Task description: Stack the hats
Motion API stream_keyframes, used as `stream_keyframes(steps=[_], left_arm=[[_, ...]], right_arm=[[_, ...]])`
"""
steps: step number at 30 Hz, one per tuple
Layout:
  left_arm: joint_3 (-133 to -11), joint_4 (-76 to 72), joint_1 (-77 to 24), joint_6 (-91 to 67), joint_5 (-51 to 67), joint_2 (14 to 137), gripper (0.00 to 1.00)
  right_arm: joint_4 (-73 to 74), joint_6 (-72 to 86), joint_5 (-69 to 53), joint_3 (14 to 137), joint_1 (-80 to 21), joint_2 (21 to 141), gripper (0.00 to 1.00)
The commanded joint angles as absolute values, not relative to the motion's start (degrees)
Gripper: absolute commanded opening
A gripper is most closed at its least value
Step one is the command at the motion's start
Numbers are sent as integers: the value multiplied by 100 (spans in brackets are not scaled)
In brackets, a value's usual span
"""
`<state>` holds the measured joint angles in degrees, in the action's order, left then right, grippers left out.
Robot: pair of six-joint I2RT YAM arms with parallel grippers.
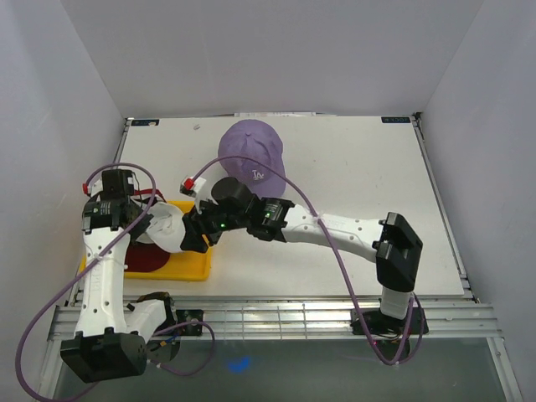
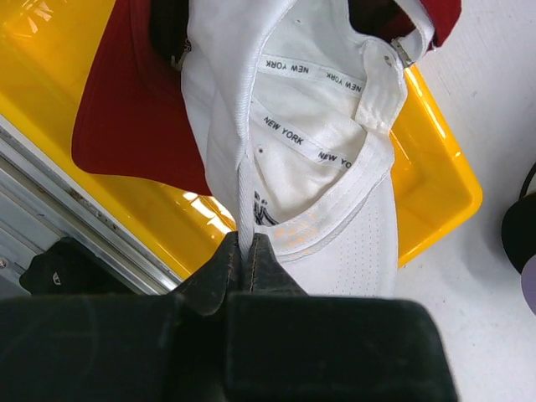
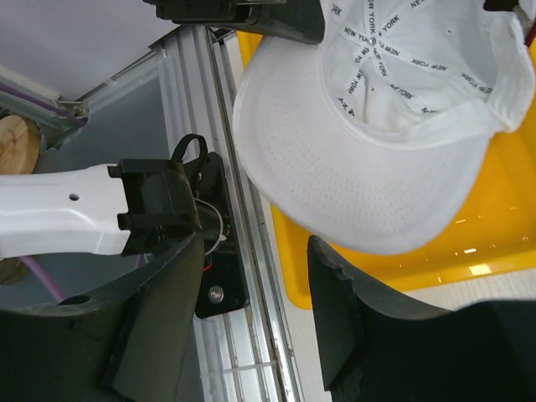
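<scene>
White hat [image 2: 318, 126] in left end effector [image 2: 249, 243]; one red hat [image 2: 134, 117]; one lavender hat [image 1: 251, 149].

The soft white cloth cap [image 2: 335, 243] shows a finely perforated matt brim and woven seam tape. The yellow plastic tray [image 2: 440, 197] is smooth and glossy, catching light. The dark red fabric cap [image 2: 126, 109] looks matt, the grooved metal rail [image 2: 50, 197] dull silver.

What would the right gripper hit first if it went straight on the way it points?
The right gripper would probably meet the white cap, its brim just ahead of the open jaws, though depth is unclear.
</scene>
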<state>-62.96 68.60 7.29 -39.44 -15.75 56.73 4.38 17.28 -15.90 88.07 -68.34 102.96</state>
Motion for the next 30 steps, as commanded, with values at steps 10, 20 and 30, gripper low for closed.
stream_keyframes(steps=[10, 20, 30], left_arm=[[-6434, 6864, 721, -4122, -1020, 5256, 0], [-6293, 6882, 729, -4104, -861, 5063, 0], [-6319, 6917, 721, -4113, -651, 4922, 0]], right_arm=[[448, 1090, -72, 9870, -7532, 10969, 59], [676, 809, 501, 10581, -7866, 11469, 62], [958, 519, 1089, 10986, -7972, 11848, 59]])
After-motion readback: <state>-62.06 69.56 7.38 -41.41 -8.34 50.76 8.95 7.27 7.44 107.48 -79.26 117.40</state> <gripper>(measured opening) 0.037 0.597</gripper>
